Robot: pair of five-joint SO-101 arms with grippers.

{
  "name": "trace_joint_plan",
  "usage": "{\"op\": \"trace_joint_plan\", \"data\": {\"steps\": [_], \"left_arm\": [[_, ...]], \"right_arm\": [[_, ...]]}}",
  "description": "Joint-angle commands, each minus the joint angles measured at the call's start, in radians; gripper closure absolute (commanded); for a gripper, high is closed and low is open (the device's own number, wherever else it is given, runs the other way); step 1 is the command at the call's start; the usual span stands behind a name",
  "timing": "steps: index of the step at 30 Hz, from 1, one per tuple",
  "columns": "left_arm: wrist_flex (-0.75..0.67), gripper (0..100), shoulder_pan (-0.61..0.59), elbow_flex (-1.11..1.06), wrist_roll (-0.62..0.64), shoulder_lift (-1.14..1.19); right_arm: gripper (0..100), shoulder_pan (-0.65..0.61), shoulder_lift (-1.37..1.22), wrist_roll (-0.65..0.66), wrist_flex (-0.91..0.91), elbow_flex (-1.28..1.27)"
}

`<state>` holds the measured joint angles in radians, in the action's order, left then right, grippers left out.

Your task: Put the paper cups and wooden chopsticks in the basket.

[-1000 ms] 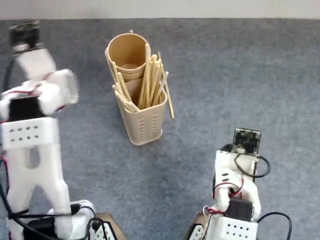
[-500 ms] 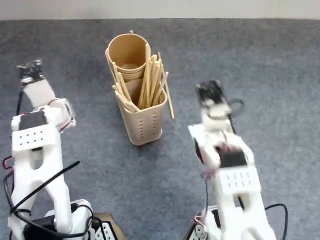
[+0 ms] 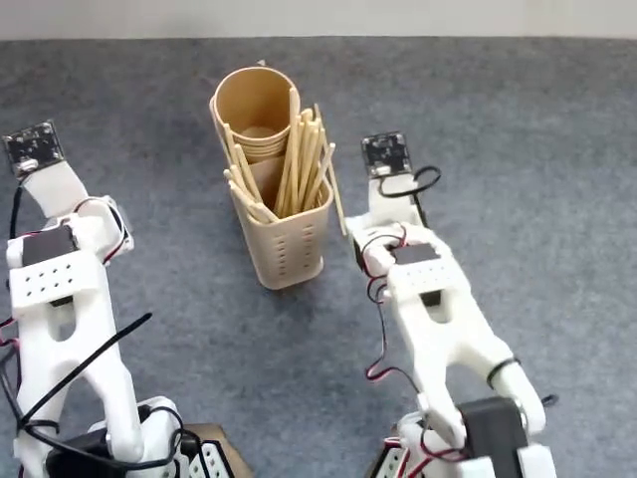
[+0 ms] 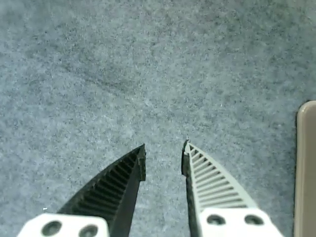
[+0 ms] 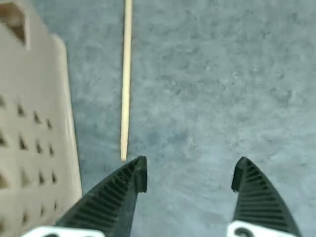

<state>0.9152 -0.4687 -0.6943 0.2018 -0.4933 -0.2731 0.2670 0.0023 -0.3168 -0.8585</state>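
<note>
Right arm (image 3: 418, 289) has swung fwd from its folded spot and is now alongside the basket (image 3: 289, 249). Right hand (image 5: 191, 165) is open, nothing in it, low over the bench (image 3: 518, 149). Left arm (image 3: 60, 289) has pulled back from the far corner. Left hand (image 4: 164, 148) has its fingers a little apart, empty, over bare cover.

Basket hasn't budged. Paper cups (image 3: 254, 100) are nested in its far part, chopsticks (image 3: 299, 169) bundled nearer, sticking out.

One loose chopstick (image 5: 126, 84) is outside, just beside the basket wall, its end near a right-hand fingertip. Its other end is cut off. Flat or leaning? Can't tell.

From above, both hands are hidden under the wrist cams. A beige edge (image 4: 307, 168) in the left wrist view is cut off; basket or cup, unclear.

Bench cover is grey, carpet-like, w/ a pale strip (image 3: 318, 18) along the far edge.
</note>
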Motion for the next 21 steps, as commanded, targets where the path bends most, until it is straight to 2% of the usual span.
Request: {"op": "trace_joint_plan", "data": {"steps": [1,5,12,21], "left_arm": [[-0.017,85,-0.007,0.004,0.006,-0.031],[-0.017,85,-0.007,0.004,0.006,-0.03],[-0.012,85,-0.007,0.004,0.006,-0.03],[-0.012,85,-0.005,0.004,0.006,-0.03]], "right_arm": [[72.1,-0.039,-0.031,-0.083,0.07,0.045],[72.1,-0.07,-0.041,-0.087,0.099,0.045],[72.1,-0.085,-0.061,-0.178,0.099,0.087],[72.1,-0.087,-0.36,-0.178,0.094,0.259]]}}
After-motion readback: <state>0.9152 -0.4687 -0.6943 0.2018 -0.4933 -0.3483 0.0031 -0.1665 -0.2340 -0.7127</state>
